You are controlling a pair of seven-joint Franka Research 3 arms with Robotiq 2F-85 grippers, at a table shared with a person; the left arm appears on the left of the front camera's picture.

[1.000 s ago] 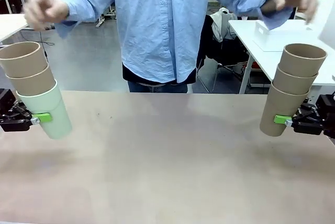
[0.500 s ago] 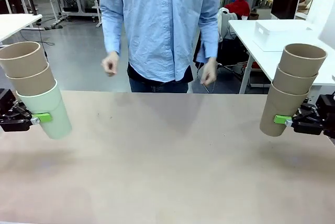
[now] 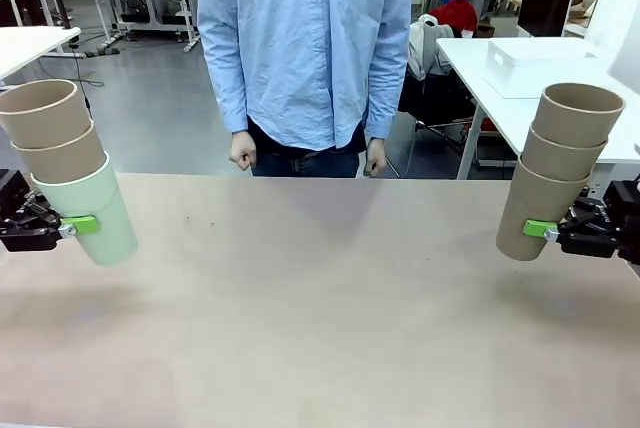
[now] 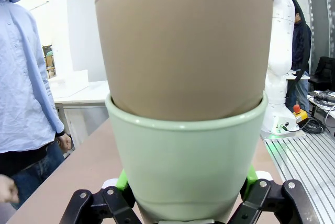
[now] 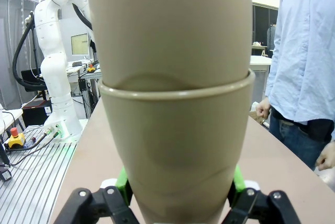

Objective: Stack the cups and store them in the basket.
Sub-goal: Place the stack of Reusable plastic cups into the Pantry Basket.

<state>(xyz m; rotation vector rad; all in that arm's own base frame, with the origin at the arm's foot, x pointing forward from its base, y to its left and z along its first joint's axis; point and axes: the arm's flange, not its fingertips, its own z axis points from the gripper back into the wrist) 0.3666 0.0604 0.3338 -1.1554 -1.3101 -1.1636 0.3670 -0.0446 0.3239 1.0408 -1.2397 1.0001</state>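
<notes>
Left gripper [image 3: 82, 225] at the frame's left edge clamping the mint green cup [image 3: 98, 203] low on its wall, two tan cups [image 3: 55, 138] nesting inside it, right gripper [image 3: 538, 229] at the right edge squeezing the bottom cup of a tan stack [image 3: 555, 173] (three high), both leaning outward and hanging above the table [image 3: 320, 318].

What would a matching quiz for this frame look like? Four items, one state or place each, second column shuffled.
1. mint green cup
2. right gripper
3. person's hands
4. uppermost left cup

A. down at the person's sides
B. shut on the lowest tan cup of three
C. tan, top of its stack
D. bottom of its stack, clamped by the left gripper

Pairs: 1-D, 2-B, 3-A, 4-C
</notes>
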